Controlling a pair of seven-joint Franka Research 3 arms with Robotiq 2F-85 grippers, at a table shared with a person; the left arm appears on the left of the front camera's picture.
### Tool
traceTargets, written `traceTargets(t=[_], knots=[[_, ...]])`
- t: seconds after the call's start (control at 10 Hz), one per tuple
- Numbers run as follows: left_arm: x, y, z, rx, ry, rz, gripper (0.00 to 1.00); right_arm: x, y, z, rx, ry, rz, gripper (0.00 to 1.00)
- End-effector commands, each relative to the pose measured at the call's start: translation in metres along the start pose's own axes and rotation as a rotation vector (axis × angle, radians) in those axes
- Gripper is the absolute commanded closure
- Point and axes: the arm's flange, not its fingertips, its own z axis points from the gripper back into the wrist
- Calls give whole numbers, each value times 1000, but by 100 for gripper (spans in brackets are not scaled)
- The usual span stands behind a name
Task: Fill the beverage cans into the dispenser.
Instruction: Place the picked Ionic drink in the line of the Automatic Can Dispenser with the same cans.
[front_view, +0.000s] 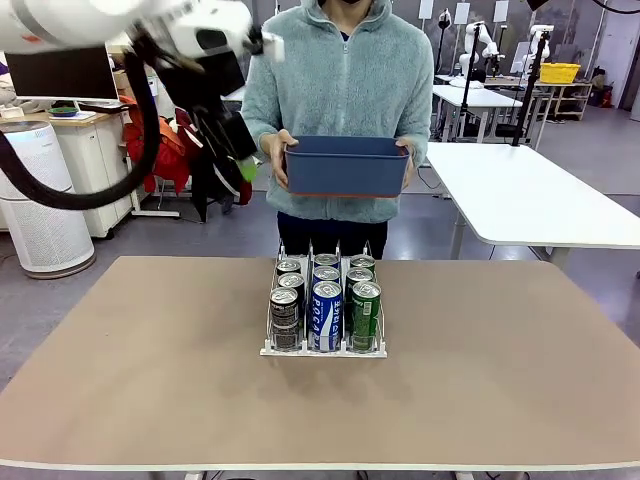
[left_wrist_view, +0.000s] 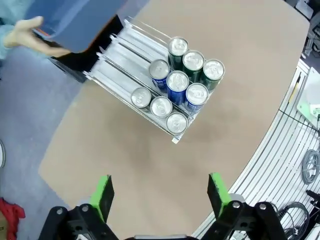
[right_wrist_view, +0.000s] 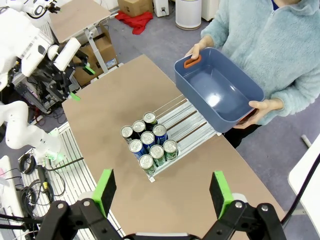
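Note:
The dispenser (front_view: 322, 352) stands mid-table with several beverage cans (front_view: 327, 300) upright at its front end: black in the left lane, blue-and-white in the middle, green on the right. My left gripper (front_view: 238, 165) hangs high above the table's far left, open and holding nothing. From its wrist, the left gripper (left_wrist_view: 160, 195) looks down on the cans (left_wrist_view: 177, 82) and the dispenser's bare lanes (left_wrist_view: 120, 55). My right gripper (right_wrist_view: 162, 192) is open and empty, high above the cans (right_wrist_view: 149, 142) and dispenser (right_wrist_view: 192, 122).
A person at the far side holds an empty dark blue bin (front_view: 347, 165) in both hands above the table edge, also seen as the bin (right_wrist_view: 217, 90) and bin (left_wrist_view: 75, 20). The brown tabletop (front_view: 150, 380) lies bare around the rack. White tables (front_view: 530, 195) stand behind.

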Motion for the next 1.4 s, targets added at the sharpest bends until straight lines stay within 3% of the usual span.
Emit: traceTargets(t=[0.0, 0.4, 1.0, 1.3], knots=[[-7, 0, 23, 1, -32, -8, 0, 0, 0, 1, 5, 6, -1, 0], [-3, 1, 83, 108, -67, 5, 0, 0, 0, 1, 5, 6, -1, 0], [-3, 1, 77, 83, -88, -2, 0, 0, 0, 1, 5, 6, -1, 0], [3, 2, 99, 185, -156, -4, 0, 0, 0, 1, 5, 6, -1, 0]])
